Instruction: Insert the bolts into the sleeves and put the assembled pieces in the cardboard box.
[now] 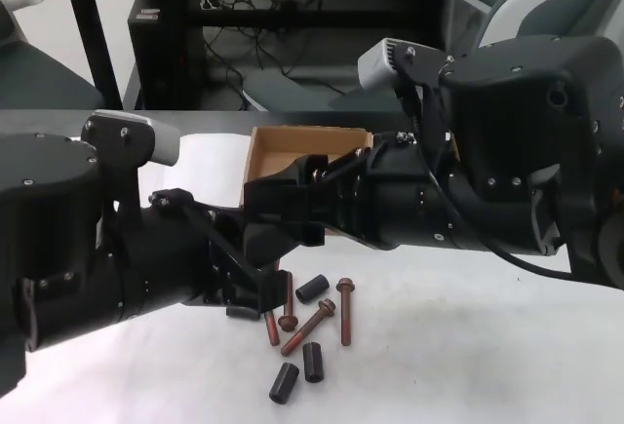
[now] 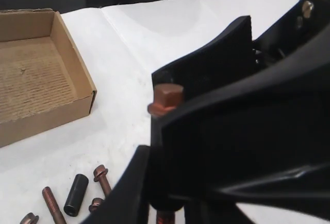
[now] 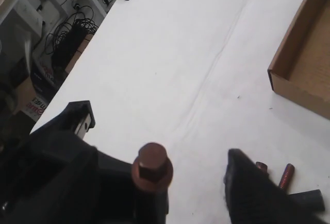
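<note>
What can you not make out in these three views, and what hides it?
Bolt shank, left wrist view: hidden inside the left tool.
Cardboard box, high view: mostly behind both arms.
Cardboard box, right wrist view: cut off by the picture's edge.

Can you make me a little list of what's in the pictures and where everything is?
Held bolt: pinched in the left gripper's jaws, head sticking out
Box: cardboard, open, nothing in the part that shows
Loose bolts: several lying on the white table
Sleeves: four black ones lying among the loose bolts
Job so far: no finished piece seen in the box
</note>
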Controlling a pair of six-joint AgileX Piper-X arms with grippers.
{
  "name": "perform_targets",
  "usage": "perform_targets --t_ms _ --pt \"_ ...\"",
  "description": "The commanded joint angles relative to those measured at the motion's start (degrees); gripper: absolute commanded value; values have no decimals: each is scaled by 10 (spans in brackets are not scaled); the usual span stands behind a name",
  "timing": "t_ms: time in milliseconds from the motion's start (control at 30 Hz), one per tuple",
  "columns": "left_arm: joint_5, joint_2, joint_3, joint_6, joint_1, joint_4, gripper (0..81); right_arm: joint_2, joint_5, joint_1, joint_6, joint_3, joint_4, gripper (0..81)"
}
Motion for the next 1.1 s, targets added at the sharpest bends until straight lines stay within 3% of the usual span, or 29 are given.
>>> perform_targets --t_ms 0,233,467,833,1067 --pt "-7 -6 -9 15 1 -33 17 -5 -12 -1 -13 1 19 700" --pt "-27 -4 -9 73 2 37 17 -54 -13 -43 0 2 59 700" --pt "-27 58 -64 113 21 84 17 -103 -17 -70 -56 2 200 700" --pt "-20 324 -359 167 51 298 17 -110 15 -70 -154 2 407 659" --pt "-22 489 -573 197 60 411 17 -110 37 -70 -209 6 443 659"
